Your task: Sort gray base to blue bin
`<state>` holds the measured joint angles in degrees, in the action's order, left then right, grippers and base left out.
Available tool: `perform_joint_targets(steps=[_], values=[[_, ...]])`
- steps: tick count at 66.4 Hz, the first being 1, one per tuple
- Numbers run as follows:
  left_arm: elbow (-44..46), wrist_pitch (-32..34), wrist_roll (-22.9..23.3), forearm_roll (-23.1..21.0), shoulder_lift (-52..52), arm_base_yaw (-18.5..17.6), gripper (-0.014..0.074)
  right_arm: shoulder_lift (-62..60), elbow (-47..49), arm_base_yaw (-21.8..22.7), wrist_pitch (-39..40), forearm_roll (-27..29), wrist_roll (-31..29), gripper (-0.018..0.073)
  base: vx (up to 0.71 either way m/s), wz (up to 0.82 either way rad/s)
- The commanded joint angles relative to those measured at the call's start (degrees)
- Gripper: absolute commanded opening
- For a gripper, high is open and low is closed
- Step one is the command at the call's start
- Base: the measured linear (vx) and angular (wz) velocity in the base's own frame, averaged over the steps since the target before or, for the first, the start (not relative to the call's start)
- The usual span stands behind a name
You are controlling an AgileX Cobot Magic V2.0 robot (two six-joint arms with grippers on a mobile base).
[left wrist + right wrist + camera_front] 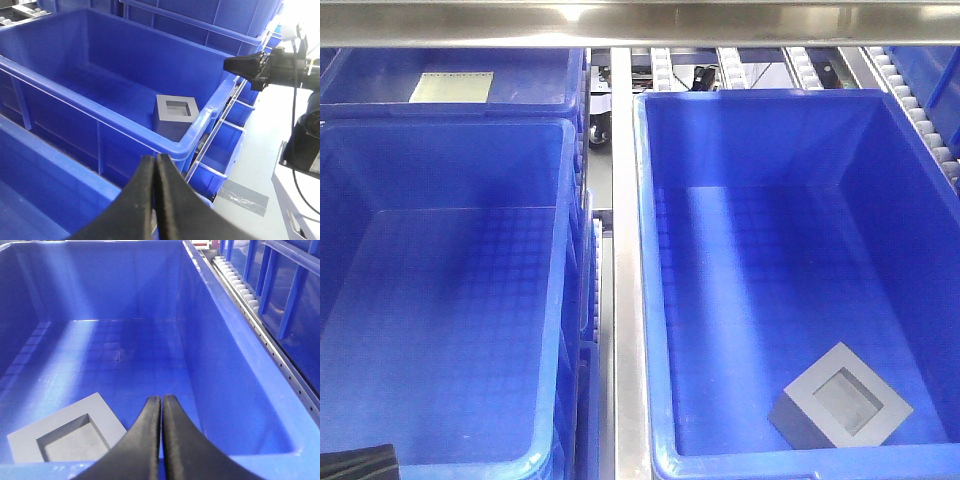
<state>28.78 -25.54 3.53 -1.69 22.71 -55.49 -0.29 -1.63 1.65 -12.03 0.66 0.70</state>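
- Inside the blue bin (pixel 650 250), on its floor near the front right corner, sits the gray base (pixel 840 408), recessed opening facing up, nothing touching it.
- Left tool (pixel 155 167) is clenched with its fingers pressed together, holding nothing, outside the bin's rim.
- Right tool (pixel 161 407) is likewise clenched and holds nothing, hovering at the bin's near rim just beside the base.
- Left of it stands a neighbouring blue crate (pixel 560 200); a pale sheet (pixel 451 87) lies in the crate behind.
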Motion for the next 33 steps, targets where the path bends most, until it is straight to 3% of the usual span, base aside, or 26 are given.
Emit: perform_joint_targets(steps=[1, 21, 33], values=[[1.2, 4.0, 0.4, -0.3, 0.4, -0.1, -0.0006, 1.0, -0.1, 0.2, 3.4, -0.3, -0.7, -0.0005, 0.0, 0.0], [1.0, 3.9, -0.9, 0.3, 0.4, -0.1, -0.0006, 1.0, -0.1, 0.2, 3.4, -0.3, -0.7, -0.0005, 0.0, 0.0], [0.2, 3.9, -5.2, -3.4, 0.4, -0.1, -0.0006, 1.0, -0.1, 0.2, 3.4, -0.3, -0.7, -0.0005, 0.0, 0.0]])
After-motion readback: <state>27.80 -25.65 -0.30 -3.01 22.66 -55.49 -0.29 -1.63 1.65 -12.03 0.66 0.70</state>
